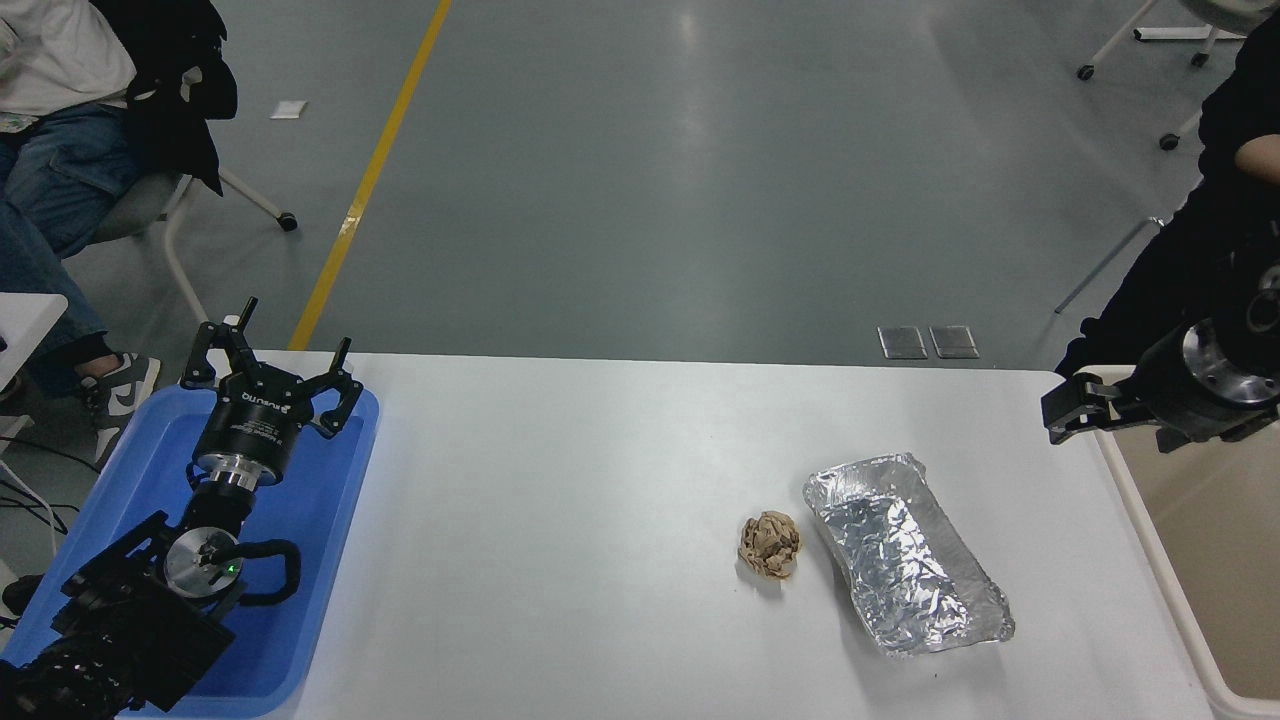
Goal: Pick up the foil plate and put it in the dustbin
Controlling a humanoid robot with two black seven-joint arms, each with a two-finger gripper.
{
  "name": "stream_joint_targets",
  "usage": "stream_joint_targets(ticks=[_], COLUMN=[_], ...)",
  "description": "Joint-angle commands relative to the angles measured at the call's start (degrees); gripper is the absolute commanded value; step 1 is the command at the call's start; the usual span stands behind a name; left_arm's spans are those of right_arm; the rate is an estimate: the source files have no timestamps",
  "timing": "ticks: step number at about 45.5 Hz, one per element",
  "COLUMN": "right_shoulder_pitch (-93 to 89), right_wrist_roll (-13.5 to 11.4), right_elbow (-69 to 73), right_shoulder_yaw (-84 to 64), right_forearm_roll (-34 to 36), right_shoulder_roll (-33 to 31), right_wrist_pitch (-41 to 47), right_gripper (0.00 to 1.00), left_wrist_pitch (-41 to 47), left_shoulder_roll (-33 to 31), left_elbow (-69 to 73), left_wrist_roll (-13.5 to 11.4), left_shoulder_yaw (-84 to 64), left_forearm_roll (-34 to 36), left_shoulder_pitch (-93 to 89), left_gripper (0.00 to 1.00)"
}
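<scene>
The foil plate [905, 555] lies flat on the white table [560, 520], right of centre, shiny and crinkled, its long side running toward the near right. The beige dustbin [1160, 580] stands at the table's right edge, cut off by the picture. My right gripper [1085, 410] comes in from the right edge above the dustbin's far corner, open and holding nothing, well up and right of the foil plate. My left gripper [270, 375] is parked open over the blue tray at the lower left.
A crumpled brown paper ball [769, 545] sits just left of the foil plate. A blue plastic tray [310, 560] lies under the left arm. A person in dark clothes [1215, 230] stands at the far right; another sits at the upper left.
</scene>
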Motion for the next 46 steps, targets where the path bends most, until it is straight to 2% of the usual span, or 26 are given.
stream_joint_targets(ticks=[1,19,29,46], right_shoulder_pitch=[-7.0,-18.3,-25.1,-32.4], right_wrist_roll=[0.5,0.5,0.4,0.5], right_elbow=[-0.1,-5.1,-9.5,-16.6], right_shoulder_yaw=[4.9,13.3,15.0,18.4], right_forearm_roll=[-8.9,-9.6,-9.8,-9.7], right_shoulder_roll=[2.7,4.9,8.2,12.7], right_wrist_pitch=[-4.3,-5.0,-12.9,-13.7], right_gripper=[0.99,0.99,0.98,0.98], left_wrist_pitch=[0.0,0.0,0.0,0.0], left_shoulder_roll=[0.0,0.0,0.0,0.0], left_elbow=[0.0,-0.1,0.0,0.0], left_wrist_roll=[0.0,0.0,0.0,0.0], left_shoulder_yaw=[0.0,0.0,0.0,0.0], left_forearm_roll=[0.0,0.0,0.0,0.0], left_shoulder_pitch=[0.0,0.0,0.0,0.0], left_gripper=[1.0,1.0,1.0,1.0])
